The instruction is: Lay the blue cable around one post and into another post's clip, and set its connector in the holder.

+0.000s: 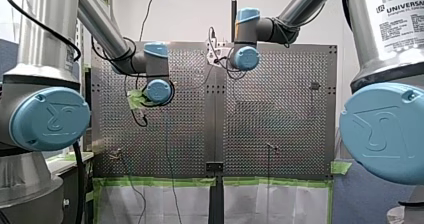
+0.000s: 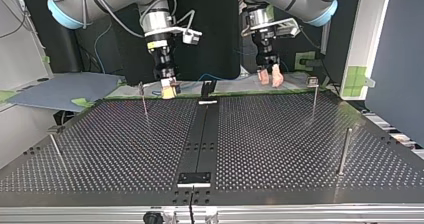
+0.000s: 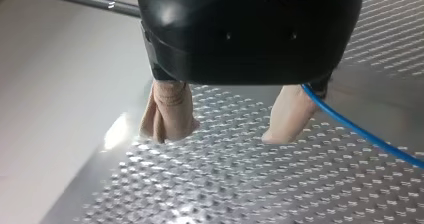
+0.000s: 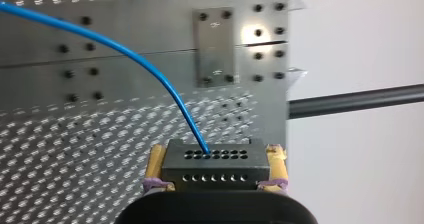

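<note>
The black connector (image 4: 215, 170) is closest, pinched square between the yellow pads (image 4: 156, 160) of my right gripper (image 4: 216, 159), which is clamped on its two short sides. The blue cable (image 4: 150, 66) leaves the connector's top face, arcs up over the table's smooth centre strip (image 4: 125, 49) and runs off past it. A small bolted plate (image 4: 214, 46) sits on that strip, straight ahead of the connector.

My left gripper (image 3: 225, 134) hangs above the perforated table (image 3: 250, 184) with its beige pads (image 3: 170, 109) spread wide and nothing between them. The cable passes just outside one pad; I cannot tell whether it touches.

In the top view, my right gripper hovers just left of the strip's far end, and my left gripper is well to the right of that end, near the table's far edge. One thin post (image 2: 143, 99) stands left of the strip, and another post (image 2: 314, 94) stands far to its right.
</note>
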Robot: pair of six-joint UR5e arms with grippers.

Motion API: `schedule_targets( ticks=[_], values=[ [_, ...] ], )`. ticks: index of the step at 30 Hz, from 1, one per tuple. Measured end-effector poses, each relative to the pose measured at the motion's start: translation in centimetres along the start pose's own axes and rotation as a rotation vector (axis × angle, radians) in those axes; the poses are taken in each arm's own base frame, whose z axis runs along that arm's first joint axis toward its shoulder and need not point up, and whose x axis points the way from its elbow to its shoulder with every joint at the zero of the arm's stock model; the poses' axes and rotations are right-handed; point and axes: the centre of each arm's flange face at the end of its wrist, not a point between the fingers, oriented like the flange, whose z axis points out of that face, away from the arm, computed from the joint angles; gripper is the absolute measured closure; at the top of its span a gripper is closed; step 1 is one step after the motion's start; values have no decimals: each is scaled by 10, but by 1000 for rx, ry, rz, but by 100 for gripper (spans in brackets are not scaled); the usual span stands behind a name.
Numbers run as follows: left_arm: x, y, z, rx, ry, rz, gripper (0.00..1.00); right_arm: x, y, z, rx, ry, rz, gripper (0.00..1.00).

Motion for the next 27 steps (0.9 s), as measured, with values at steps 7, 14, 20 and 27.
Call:
schedule_targets(
  ticks=[7, 14, 20, 27],
  values=[
    [-39, -11, 27, 13, -51, -52, 0, 46, -6, 2, 27, 44, 11, 100],
    [-88, -16, 53, -21, -132, -94, 0, 95, -9, -3, 53, 85, 23, 100],
    [-129, -25, 64, -35, -191, -121, 0, 128, -8, -9, 62, 130, 33, 100],
    [-175, -38, 69, -34, -249, -144, 0, 132, -13, -3, 79, 130, 33, 100]
  ],
)
